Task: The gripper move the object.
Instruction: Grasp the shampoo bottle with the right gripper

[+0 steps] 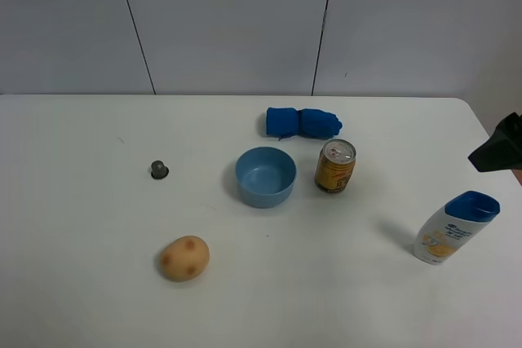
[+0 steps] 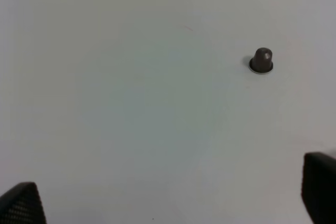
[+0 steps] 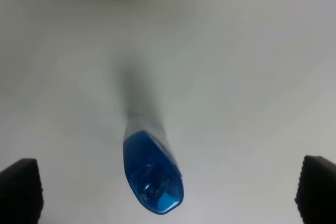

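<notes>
The white shampoo bottle with a blue flip cap and a yellow-orange label stands upright at the right of the table. The right arm's black end shows at the right edge of the exterior view, above and behind the bottle and apart from it. In the right wrist view the bottle's blue cap lies below the open right gripper, whose dark fingertips stand wide apart. The left gripper is open and empty over bare table, out of the exterior view.
A blue bowl sits mid-table with a yellow drink can to its right and a blue rolled cloth behind. A potato lies front left. A small grey capsule stands at the left, also in the left wrist view.
</notes>
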`<state>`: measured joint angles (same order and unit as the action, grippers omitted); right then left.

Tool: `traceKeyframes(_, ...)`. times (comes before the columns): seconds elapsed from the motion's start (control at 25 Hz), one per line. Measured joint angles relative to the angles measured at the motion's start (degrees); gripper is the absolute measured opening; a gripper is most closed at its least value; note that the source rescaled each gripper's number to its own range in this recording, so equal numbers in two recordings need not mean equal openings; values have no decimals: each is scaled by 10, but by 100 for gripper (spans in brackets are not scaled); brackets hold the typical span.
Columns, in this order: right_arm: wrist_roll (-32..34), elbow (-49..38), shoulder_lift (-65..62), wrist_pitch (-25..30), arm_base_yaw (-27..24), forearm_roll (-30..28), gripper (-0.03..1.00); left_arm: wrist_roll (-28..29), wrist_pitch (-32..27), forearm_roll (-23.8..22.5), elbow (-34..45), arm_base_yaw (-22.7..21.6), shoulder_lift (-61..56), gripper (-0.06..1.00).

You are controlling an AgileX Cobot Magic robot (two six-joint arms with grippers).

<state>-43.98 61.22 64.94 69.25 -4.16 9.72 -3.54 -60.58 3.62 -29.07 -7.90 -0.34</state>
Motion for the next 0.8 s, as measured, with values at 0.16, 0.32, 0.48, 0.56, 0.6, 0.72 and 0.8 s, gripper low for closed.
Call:
traceKeyframes(0.16,-55,-34,4,0,0,1,95,0,0,0,0,0,0,100)
traceKeyframes(0.32,-68,-87,8,2,0,1,95,0,0,0,0,0,0,100)
traceKeyframes(0.48,-81,-115,20,7,0,-4,95,0,0,0,0,0,0,100)
traceKeyframes(0.56,-82,-116,20,6,0,-11,95,0,0,0,0,0,0,100)
traceKeyframes(0.6,-86,-116,20,1,1,-21,95,0,0,0,0,0,0,100)
traceKeyframes(0.72,-89,-116,27,-5,21,-63,95,0,0,0,0,0,0,100)
traceKeyframes(0.8,-90,-116,32,-11,36,-80,94,0,0,0,0,0,0,100)
